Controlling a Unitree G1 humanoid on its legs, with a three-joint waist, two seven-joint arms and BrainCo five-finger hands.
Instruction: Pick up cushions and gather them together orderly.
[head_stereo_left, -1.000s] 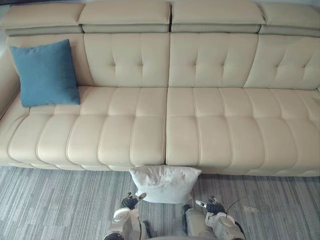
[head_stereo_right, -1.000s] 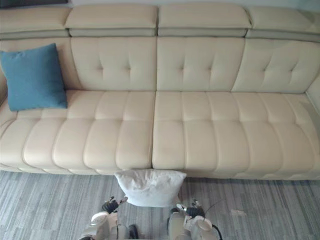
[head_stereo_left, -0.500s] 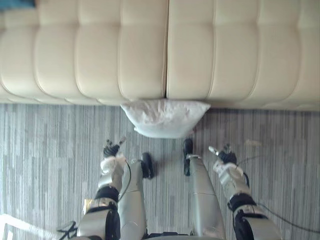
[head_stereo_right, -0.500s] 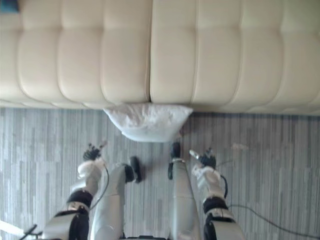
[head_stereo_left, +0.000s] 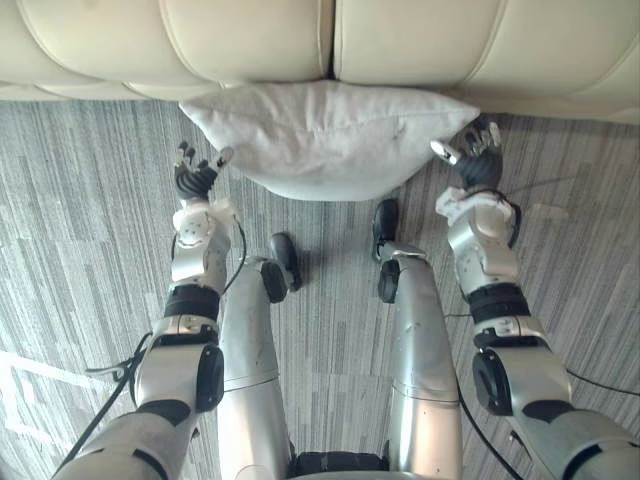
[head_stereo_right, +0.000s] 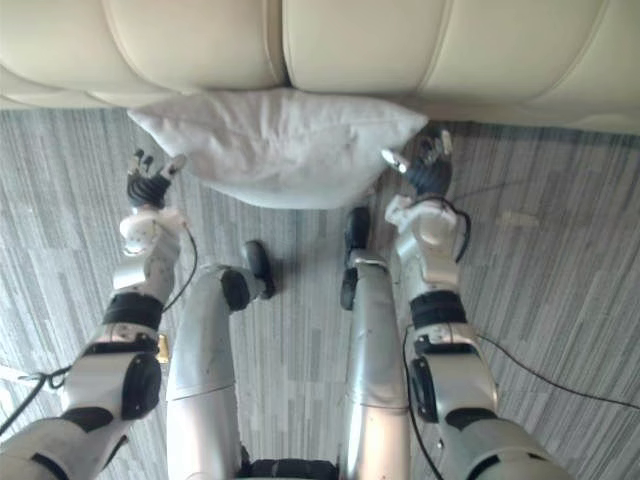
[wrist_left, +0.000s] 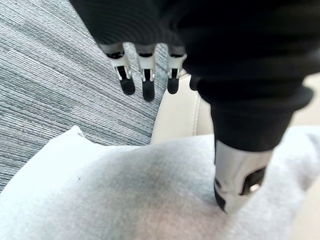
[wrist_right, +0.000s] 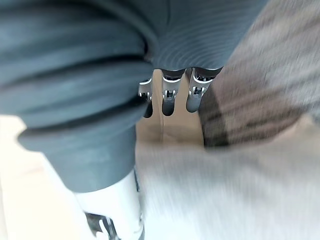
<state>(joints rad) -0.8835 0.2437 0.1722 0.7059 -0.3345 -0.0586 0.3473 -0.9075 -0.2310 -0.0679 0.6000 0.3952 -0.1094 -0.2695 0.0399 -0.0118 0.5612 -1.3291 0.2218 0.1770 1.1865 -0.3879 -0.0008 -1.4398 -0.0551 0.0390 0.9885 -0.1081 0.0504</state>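
The white cushion (head_stereo_left: 325, 135), on the carpet (head_stereo_left: 90, 230) against the sofa (head_stereo_left: 250, 40), looks light and squashy: best squeezed at its 2 ends. The left hand (head_stereo_left: 195, 175) and right hand (head_stereo_left: 472, 155) flank it, fingers wide.

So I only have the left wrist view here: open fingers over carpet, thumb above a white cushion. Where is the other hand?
Observer: The right hand is at the opposite corner of the white cushion, mirroring the left hand.
Reviewer: Has it closed on the cushion?
Observer: No. In its own wrist view its fingers are straight and grip nothing.
Reviewer: And how does the cushion lie overall?
Observer: On the grey carpet, its far edge against the front of the cream sofa, roughly centred under the seam between two seat sections, with one hand at each end.
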